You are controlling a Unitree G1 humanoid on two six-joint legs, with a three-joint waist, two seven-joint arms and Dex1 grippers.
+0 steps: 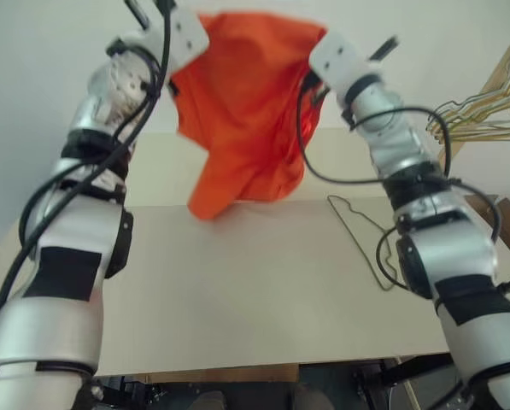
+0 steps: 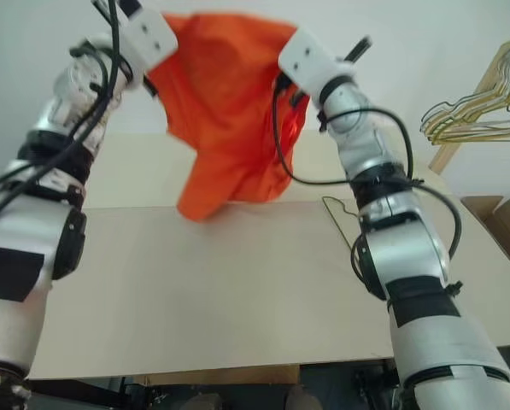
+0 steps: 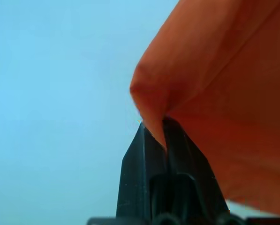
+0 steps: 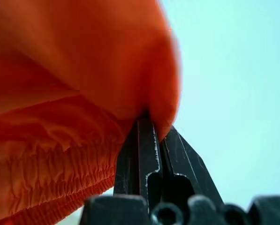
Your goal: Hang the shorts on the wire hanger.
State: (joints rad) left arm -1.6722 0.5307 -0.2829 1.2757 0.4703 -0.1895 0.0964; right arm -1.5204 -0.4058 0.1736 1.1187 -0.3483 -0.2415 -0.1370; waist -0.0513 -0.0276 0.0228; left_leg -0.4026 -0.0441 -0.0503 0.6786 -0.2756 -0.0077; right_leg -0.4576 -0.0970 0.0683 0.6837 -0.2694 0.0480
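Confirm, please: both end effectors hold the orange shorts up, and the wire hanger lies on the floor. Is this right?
Not quite. The wire hanger lies on the table, as the left eye view shows. Both end effectors, left and right, do hold the shorts up.

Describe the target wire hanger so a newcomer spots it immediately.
On the pale tabletop, beside the robot's right forearm, lies a single thin olive-grey wire hanger, flat. The bunch of gold and grey wire hangers hangs on a wooden rack; this one lies alone.

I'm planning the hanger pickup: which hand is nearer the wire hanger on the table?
Right. The right hand is raised above the wire hanger's side; the left hand is farther across.
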